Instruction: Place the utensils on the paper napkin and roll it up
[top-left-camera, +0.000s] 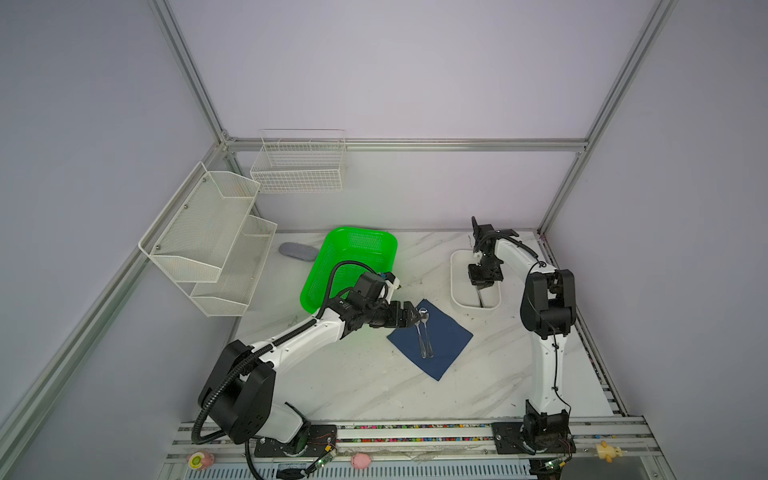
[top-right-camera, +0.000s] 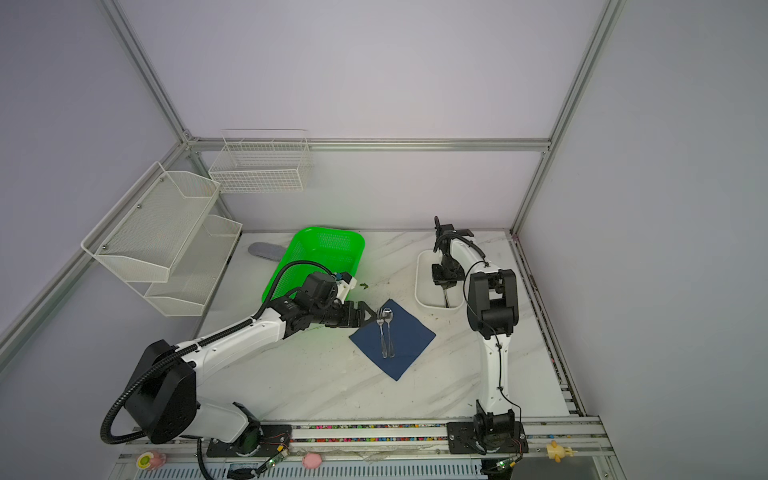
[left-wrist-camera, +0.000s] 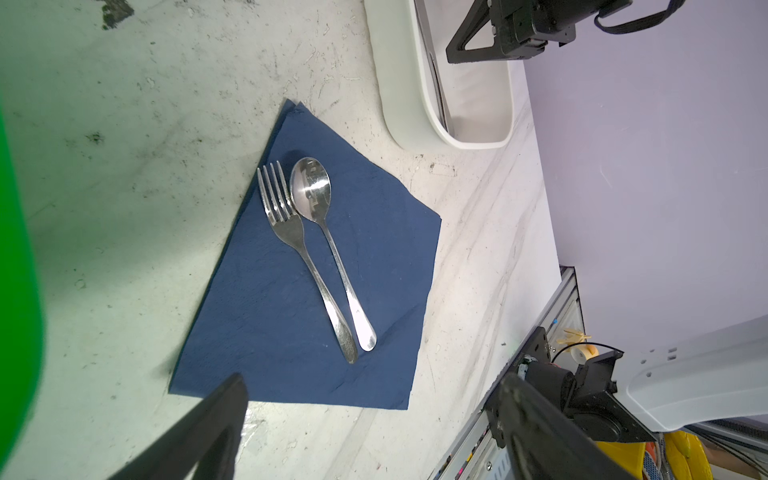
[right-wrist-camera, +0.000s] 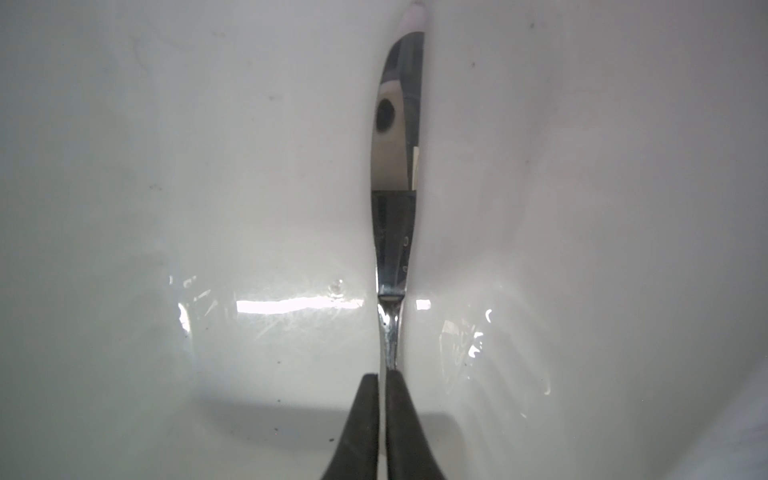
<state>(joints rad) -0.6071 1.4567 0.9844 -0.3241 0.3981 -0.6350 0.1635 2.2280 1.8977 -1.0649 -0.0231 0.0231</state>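
Right gripper (right-wrist-camera: 382, 376) nearly shut over the knife (right-wrist-camera: 395, 232) handle, lower centre (narrow purchase): may twist or slip when lifted. Left gripper (top-right-camera: 372, 316) jaws apart.

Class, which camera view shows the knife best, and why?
The right wrist view: the knife fills the frame, its handle under the right gripper's fingertips. Both top views show only a sliver in the tray; the left wrist view, a thin edge.

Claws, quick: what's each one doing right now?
Left claw: open, holding nothing, near the fork on the napkin.
Right claw: nearly shut over the knife, not holding it, inside the white tray.
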